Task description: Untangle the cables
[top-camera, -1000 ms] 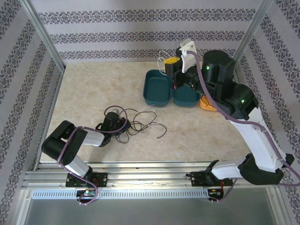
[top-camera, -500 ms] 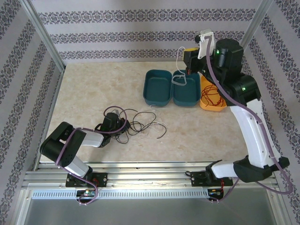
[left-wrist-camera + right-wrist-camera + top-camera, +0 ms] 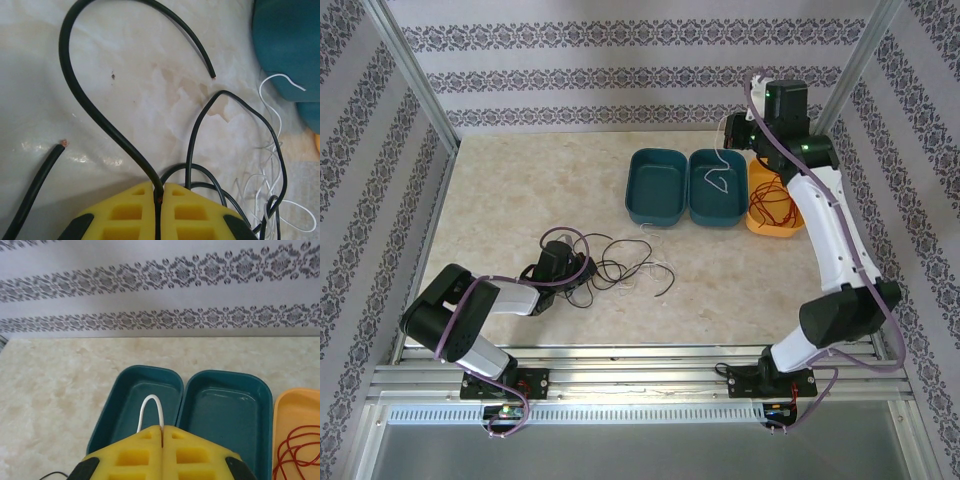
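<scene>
Two hands, both clamped. Right hand (image 3: 162, 430) is pinched on a white cable (image 3: 151, 397), a small loop poking out past the fingertips. In the top view it sits upper right, the strand dangling into the right teal tray (image 3: 705, 207). The step looks like dropping white into its tray. To do it well, lower until the tail lies inside the rim. Check that nothing drapes over the wall toward the left teal tray (image 3: 655, 192) or the orange tray (image 3: 765, 232), then release. Red cables (image 3: 772, 203) already lie in the orange one.

Left hand (image 3: 159, 195) is closed on a black cable (image 3: 96, 112), lower left in the top view. It seems to anchor the remaining tangle (image 3: 620, 265) of black and white strands on the marble surface (image 3: 520, 190). It should probably hold its grip so the pile doesn't drag.

Versus earlier: the right arm has swung from over the teal trays toward the upper right corner and stretched out. The white cable has gone from a loop above the trays to hanging in the right one. Left hand and tangle are unchanged.
</scene>
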Robot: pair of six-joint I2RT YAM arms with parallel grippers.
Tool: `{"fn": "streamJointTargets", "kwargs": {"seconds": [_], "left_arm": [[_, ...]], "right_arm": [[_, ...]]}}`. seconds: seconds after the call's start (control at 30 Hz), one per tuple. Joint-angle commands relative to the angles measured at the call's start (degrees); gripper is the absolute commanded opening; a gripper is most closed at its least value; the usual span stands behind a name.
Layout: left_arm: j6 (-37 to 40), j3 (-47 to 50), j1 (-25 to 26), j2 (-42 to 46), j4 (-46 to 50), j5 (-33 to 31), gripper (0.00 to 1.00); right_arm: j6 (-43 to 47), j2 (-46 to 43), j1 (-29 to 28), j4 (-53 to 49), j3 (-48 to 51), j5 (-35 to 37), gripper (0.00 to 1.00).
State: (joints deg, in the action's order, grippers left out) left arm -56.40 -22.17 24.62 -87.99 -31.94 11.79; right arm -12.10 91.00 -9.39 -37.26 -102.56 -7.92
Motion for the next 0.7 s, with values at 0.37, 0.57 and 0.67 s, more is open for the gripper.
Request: {"fn": "streamJointTargets", "kwargs": {"seconds": [0.37,0.57,0.67], "left_arm": [[0.2,1.6,-0.4,0.4,-0.2,-0.1,0.0],[0.1,1.3,-0.4,0.2,-0.5,0.2,0.0],[0.3,1.3,-0.4,0.4,-0.3,0.2,0.0]], "right_arm": [[-2.2,11.8,2.1,2.2,1.5,2.8,0.04],[-2.8,15.0,2.1,2.7,3.1,2.8,0.06],[-2.9,16.5,2.1,2.7,4.1,3.4,0.08]]}}
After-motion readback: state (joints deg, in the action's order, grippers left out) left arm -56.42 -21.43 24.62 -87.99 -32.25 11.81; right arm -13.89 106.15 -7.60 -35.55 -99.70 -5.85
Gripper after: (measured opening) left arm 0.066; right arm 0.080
